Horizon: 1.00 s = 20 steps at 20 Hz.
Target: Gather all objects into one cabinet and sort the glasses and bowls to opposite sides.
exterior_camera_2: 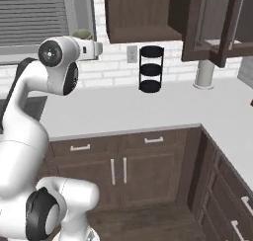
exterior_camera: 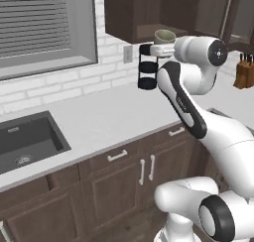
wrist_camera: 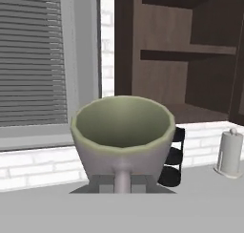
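1. Pale grey-beige mug (wrist_camera: 122, 134), greenish inside, upright and empty; carried aloft at the end of the arm, above the counter (exterior_camera: 99, 114) and level with the base of the cabinet (exterior_camera: 134, 13); its rim also shows in the left base view (exterior_camera: 164, 36) and in the right base view (exterior_camera_2: 82, 34).
2. Gripper (wrist_camera: 122, 182): finger tips hidden behind the mug, whose handle faces the hand camera; jaws clenched on the mug, which hangs clear of every surface.
3. Dark brown wooden cabinet, door standing open; bare shelves visible inside in the hand view (wrist_camera: 186, 53); the mug is in front of its lower left corner, outside it.
4. Black three-tier round rack (exterior_camera_2: 151, 69); stands on the counter against the white brick wall, below the cabinet.
5. Pale paper-towel holder (wrist_camera: 229, 153); on the counter, right of the rack.
6. Dark sink (exterior_camera: 27, 142); set into the counter below the shuttered window (exterior_camera: 44, 23).
7. Wooden knife block (exterior_camera: 243, 72); far right of the counter.
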Motion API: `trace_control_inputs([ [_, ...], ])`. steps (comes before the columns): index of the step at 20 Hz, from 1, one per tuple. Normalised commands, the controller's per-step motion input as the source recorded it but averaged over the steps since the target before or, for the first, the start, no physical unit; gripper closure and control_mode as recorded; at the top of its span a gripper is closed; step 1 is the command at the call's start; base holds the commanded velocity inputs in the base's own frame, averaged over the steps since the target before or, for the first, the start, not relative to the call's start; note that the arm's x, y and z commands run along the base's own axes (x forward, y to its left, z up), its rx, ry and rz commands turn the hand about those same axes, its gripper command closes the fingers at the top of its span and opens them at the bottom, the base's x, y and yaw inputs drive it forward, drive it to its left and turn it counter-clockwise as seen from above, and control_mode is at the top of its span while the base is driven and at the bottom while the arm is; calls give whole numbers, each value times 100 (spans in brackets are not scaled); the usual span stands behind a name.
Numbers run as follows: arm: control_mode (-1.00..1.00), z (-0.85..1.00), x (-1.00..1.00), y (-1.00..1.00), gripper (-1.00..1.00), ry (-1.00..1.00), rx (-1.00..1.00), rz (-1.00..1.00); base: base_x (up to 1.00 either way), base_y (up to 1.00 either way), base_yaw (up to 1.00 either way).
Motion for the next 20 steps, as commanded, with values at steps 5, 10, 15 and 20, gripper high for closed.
trace_control_inputs([
  [5,100,0,0,0,100,0,0,0,-46,4,-41],
  [10,100,0,0,0,100,0,0,0,-27,0,-62],
  [15,100,0,0,0,100,0,0,0,-17,0,-60],
  [20,100,0,0,0,100,0,0,0,-20,0,-59],
])
